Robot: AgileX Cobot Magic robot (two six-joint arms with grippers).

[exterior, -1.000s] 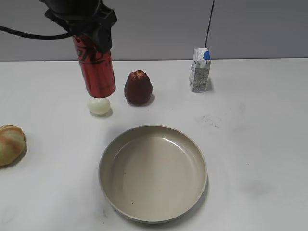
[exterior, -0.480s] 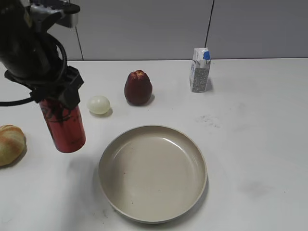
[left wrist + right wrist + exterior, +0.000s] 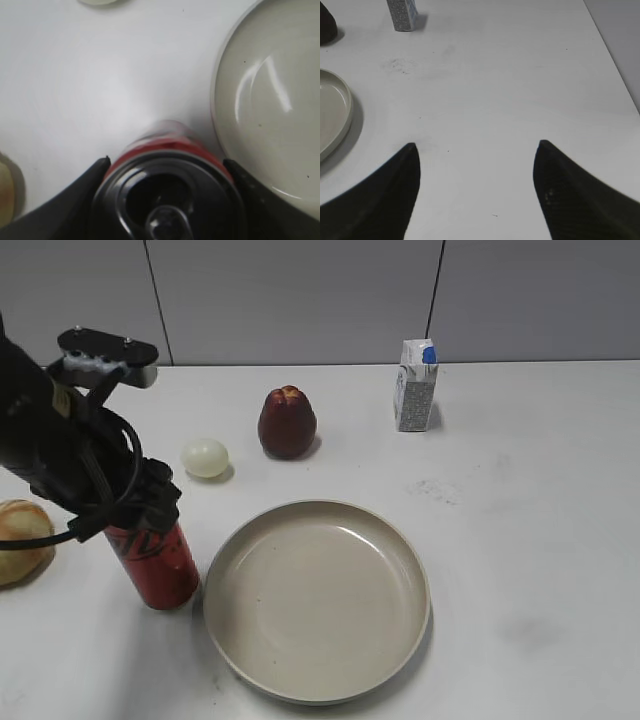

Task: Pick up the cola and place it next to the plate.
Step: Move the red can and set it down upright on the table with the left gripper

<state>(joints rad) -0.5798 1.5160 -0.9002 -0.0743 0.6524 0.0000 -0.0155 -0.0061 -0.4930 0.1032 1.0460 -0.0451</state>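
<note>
The cola [image 3: 160, 565] is a tall red can standing upright on the white table, just left of the plate [image 3: 318, 597], a wide round beige dish. My left gripper [image 3: 135, 515] is shut on the can's upper part. In the left wrist view the can's dark top [image 3: 167, 195] fills the space between the two black fingers, and the plate's rim [image 3: 215, 107] lies close on the right. My right gripper [image 3: 476, 150] is open and empty over bare table, out of the exterior view.
A dark red pear-shaped fruit [image 3: 287, 423] and a pale egg-like ball [image 3: 205, 457] sit behind the plate. A small milk carton [image 3: 416, 386] stands at the back right. A bread roll [image 3: 20, 540] lies at the left edge.
My left gripper has carried the cola from high at the back left down and forward, and the can now stands on the table beside the plate's left rim.
</note>
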